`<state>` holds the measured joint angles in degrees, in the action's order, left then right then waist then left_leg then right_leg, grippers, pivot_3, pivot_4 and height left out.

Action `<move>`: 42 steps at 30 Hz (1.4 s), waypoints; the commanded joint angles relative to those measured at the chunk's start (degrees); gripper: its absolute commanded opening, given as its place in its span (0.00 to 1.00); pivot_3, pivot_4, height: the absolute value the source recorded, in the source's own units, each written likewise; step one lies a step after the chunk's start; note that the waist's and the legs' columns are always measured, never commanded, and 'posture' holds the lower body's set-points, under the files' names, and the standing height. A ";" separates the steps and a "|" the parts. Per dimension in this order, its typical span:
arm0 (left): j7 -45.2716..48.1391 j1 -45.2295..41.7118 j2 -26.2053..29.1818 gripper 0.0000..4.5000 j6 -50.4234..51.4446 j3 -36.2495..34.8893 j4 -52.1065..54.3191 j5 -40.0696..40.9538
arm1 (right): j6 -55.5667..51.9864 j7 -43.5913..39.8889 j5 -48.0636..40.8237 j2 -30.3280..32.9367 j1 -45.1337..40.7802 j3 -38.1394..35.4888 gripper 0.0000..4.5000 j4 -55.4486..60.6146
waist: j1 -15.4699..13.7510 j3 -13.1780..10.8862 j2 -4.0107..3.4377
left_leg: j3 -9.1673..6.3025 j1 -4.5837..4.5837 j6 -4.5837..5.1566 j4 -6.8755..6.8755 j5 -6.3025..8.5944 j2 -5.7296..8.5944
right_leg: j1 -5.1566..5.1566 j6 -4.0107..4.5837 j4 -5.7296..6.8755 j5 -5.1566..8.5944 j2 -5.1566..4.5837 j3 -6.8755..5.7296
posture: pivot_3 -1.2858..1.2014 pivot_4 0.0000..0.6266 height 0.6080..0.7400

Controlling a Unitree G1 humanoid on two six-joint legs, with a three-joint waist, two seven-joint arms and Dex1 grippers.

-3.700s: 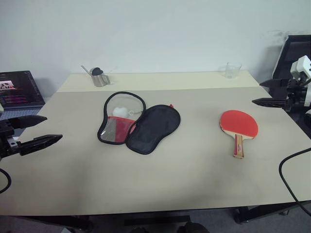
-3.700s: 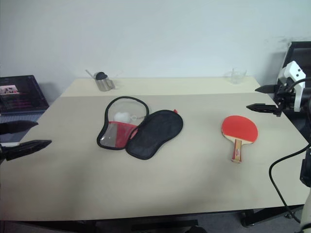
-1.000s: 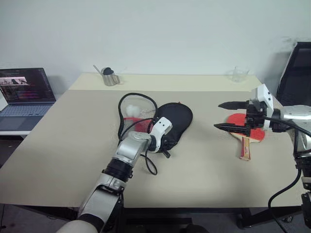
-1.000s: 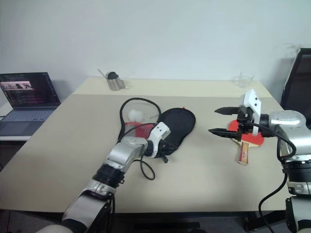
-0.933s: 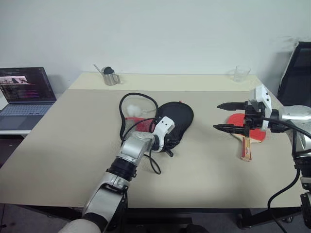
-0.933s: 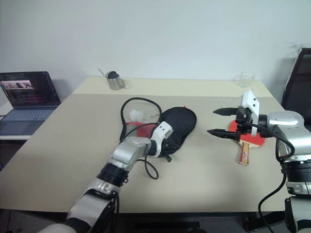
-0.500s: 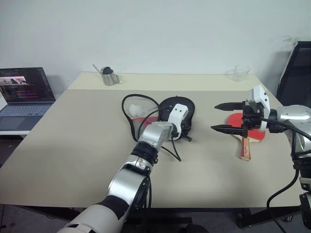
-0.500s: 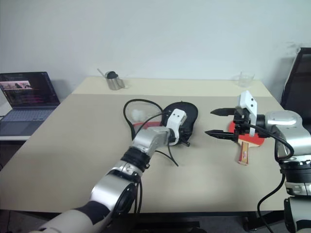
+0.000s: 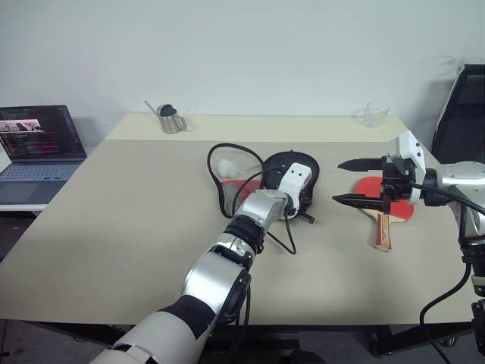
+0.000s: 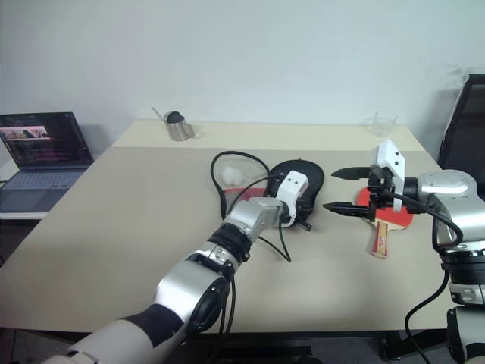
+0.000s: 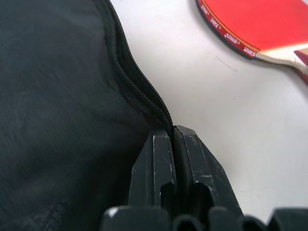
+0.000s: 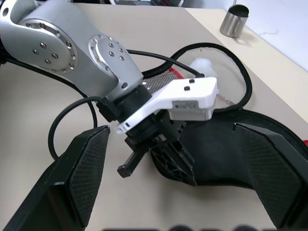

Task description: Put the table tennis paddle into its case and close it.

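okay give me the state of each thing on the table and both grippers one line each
Case: unzipped, lying open, white item inside.
Paddle: flat on table, outside case.
Left gripper: shut on case's edge.
Right gripper: open, holding nothing, above table.
Laptop: open, screen lit.

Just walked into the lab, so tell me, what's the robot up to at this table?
The left end effector is shut on the zip edge of the open case, which lies mid-table. The right end effector hangs open above the table, just in front of the table tennis paddle. The paddle lies on the table, not yet in the case.
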<state>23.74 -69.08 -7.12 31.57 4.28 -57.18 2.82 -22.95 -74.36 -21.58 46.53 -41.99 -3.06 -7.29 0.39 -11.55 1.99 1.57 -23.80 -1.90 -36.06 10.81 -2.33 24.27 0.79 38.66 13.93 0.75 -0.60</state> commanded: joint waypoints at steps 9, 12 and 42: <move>-0.50 -2.62 0.12 0.70 -0.06 -4.36 1.12 3.03 | 0.83 1.23 1.22 0.20 -1.04 1.81 1.00 0.64 | 0.09 0.00 0.00 | 0.01 0.00 0.00 0.00 0.00 0.00 | 0.00 0.00 0.01 0.00 0.00 0.00 | 0.52 0.24 1.00; 2.67 -1.82 3.11 0.94 2.95 -2.54 6.24 2.18 | 1.31 4.87 2.82 0.05 -1.36 1.11 1.00 -0.43 | 0.18 0.00 0.00 | 0.01 -0.01 -0.01 0.00 0.00 0.00 | 0.00 0.00 0.00 0.00 0.00 0.00 | 0.52 0.24 1.00; 43.04 33.50 54.95 0.94 -1.93 -11.38 64.25 21.44 | -56.65 77.72 24.59 -26.37 -6.94 -18.02 1.00 1.02 | 1.33 0.02 -0.02 | 0.02 0.00 -0.21 0.12 -0.07 -0.36 | 0.17 0.39 0.23 0.05 -0.02 0.04 | 0.52 0.24 1.00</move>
<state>65.96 -34.10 46.91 28.90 -4.84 3.87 21.49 -78.78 2.35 2.85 19.92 -48.65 -19.48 -9.06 1.73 -11.53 1.97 1.59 -23.83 -2.08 -35.93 10.75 -2.69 24.46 1.18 38.88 13.98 0.74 -0.55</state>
